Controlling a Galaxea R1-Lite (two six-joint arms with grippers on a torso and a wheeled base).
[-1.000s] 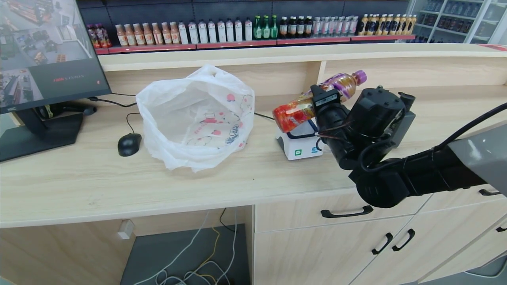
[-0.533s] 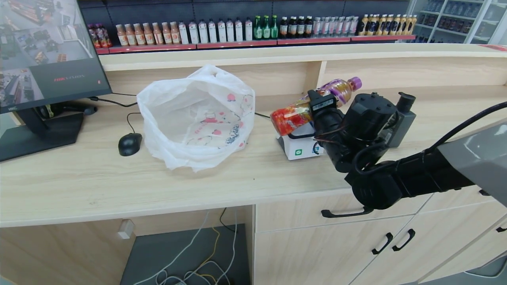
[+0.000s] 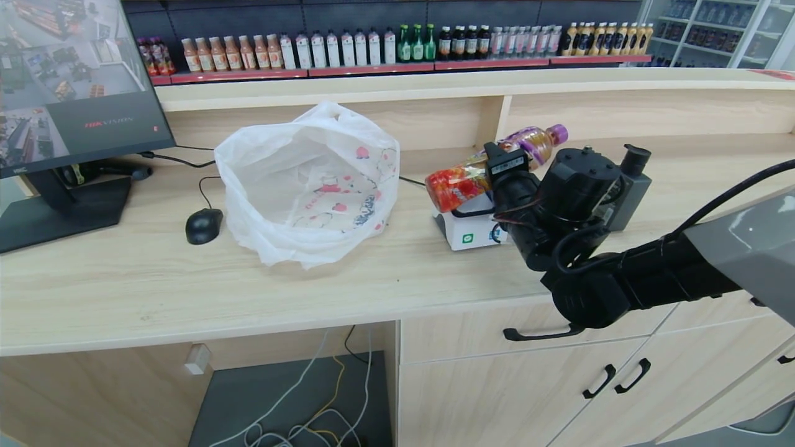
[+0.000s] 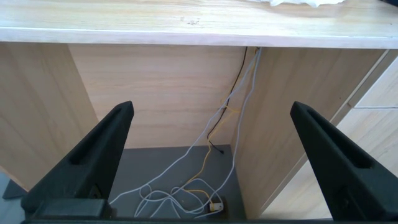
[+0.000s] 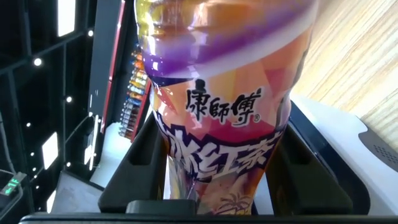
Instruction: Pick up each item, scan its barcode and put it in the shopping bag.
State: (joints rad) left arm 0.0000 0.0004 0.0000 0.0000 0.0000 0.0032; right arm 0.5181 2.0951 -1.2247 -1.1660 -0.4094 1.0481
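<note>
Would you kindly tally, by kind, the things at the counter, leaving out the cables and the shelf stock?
bottle, held in the right gripper: 1
shopping bag: 1
white scanner: 1
mouse: 1
monitor: 1
dark device behind the monitor's stand: 1
grey box behind the right gripper: 1
Total: 7

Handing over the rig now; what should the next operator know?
Left end effector: open, low, in front of the counter, holding nothing.
Right end effector: shut on the drink bottle, tilted just above the white scanner.
Shopping bag: open on the counter, to the scanner's left; no item visible inside.
Done: bottle picked up. Left: finish scan (cannot tell if read), then bag it.
</note>
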